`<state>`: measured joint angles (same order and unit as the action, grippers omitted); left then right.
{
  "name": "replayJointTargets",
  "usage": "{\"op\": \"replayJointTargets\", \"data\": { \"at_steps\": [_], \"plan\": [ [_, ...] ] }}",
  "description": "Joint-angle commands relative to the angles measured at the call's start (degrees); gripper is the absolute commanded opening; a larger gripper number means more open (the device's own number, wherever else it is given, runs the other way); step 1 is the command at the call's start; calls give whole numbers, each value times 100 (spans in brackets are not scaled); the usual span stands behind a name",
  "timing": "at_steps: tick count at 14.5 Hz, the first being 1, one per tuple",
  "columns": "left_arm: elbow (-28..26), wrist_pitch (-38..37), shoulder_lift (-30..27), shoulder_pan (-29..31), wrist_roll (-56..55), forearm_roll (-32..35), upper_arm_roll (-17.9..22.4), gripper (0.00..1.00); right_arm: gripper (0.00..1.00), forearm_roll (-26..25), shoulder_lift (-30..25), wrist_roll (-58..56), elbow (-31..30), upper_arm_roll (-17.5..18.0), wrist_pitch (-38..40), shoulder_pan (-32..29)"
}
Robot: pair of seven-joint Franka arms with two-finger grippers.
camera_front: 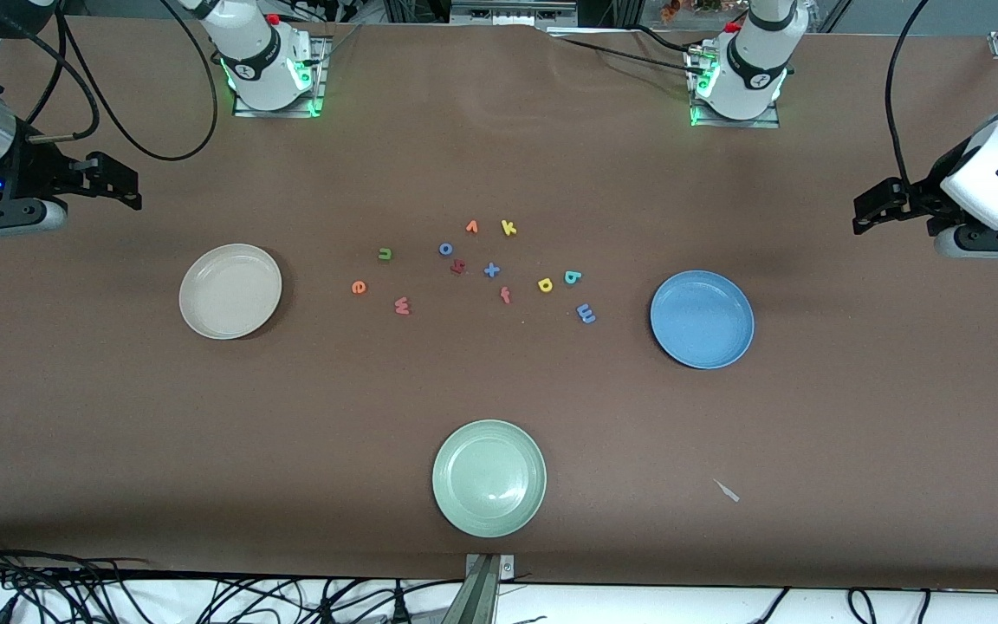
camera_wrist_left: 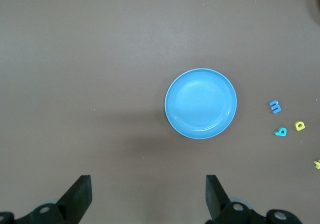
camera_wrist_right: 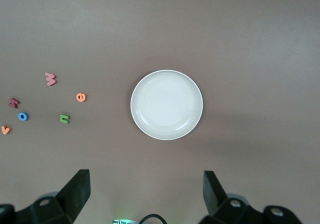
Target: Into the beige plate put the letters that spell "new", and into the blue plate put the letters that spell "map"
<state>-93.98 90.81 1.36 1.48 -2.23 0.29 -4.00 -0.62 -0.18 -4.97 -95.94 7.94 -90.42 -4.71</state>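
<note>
Nearest lay a round pale green plate (camera_front: 489,477); both arms waited at the table (camera_front: 118,416) ends, left tool (camera_front: 876,208) and right tool (camera_front: 113,178) spread apart, gripping nothing.

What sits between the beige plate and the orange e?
Nothing: bare table between the beige plate and the orange e, clear in the front view.

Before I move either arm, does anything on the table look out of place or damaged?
One thing: a small pale scrap lies on the bare table, nearer the front camera than the blue plate. It belongs to no letter set. All three plates sit upright and hold nothing; the letters lie loose between them.
</note>
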Motion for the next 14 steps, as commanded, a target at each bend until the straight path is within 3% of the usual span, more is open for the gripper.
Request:
{"op": "replayJointTargets", "data": {
  "at_steps": [1, 8, 14],
  "plan": [
    [214, -134, 101, 55, 117, -64, -31, 100, 100, 27, -52, 40, -65, 50, 33, -56],
    [214, -134, 101, 55, 117, -64, -31, 100, 100, 18, 264, -48, -48, 217, -28, 128],
    [214, -134, 101, 55, 109, -55, -31, 100, 100, 26, 1458, 40, 304, 279, -213, 716]
  ]
}}
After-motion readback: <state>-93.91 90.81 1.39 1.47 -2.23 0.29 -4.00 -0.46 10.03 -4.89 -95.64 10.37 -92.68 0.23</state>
